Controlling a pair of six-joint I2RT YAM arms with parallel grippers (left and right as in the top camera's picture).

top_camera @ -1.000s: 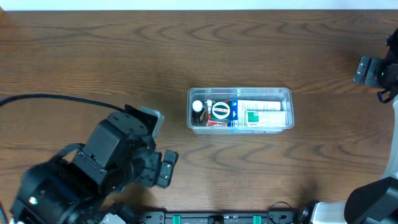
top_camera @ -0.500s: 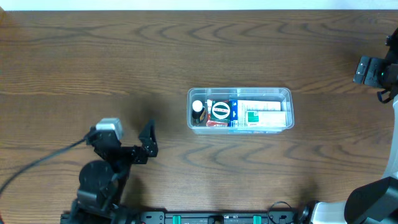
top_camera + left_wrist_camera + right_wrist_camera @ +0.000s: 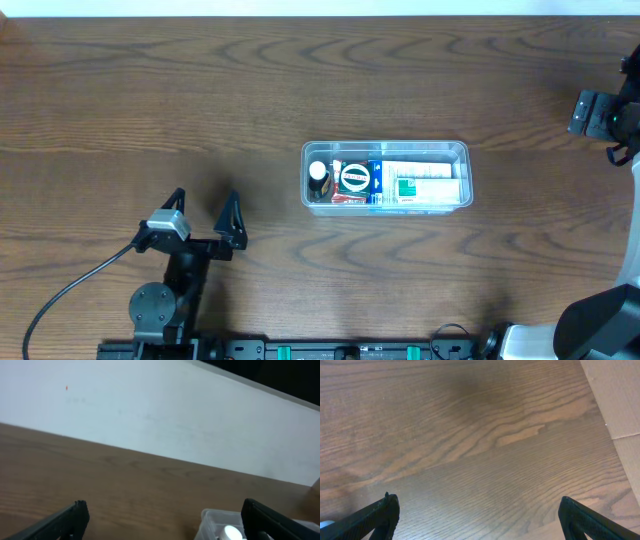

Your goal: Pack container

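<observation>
The container [image 3: 386, 146] is a clear plastic tub at the table's middle. It holds a white-capped bottle [image 3: 318, 172], a round red-and-white item [image 3: 354, 179] and blue, white and green packets [image 3: 415, 185]. My left gripper [image 3: 203, 205] is open and empty, raised well above the table at the front left, well apart from the tub. In the left wrist view its fingers [image 3: 162, 522] frame bare wood, and the tub's corner [image 3: 210, 516] shows at the lower right. My right gripper [image 3: 480, 517] is open and empty over bare wood. The right arm [image 3: 603, 115] is at the far right edge.
A white wall [image 3: 150, 410] runs behind the table's far edge. A cardboard-coloured surface [image 3: 617, 400] lies past the table edge in the right wrist view. A black cable [image 3: 75, 285] trails from the left arm at the front left.
My left arm has pulled back and down toward the front left, from a large mass close to the camera to a small lower pose. Its gripper is open. The tub and right arm have not moved.
</observation>
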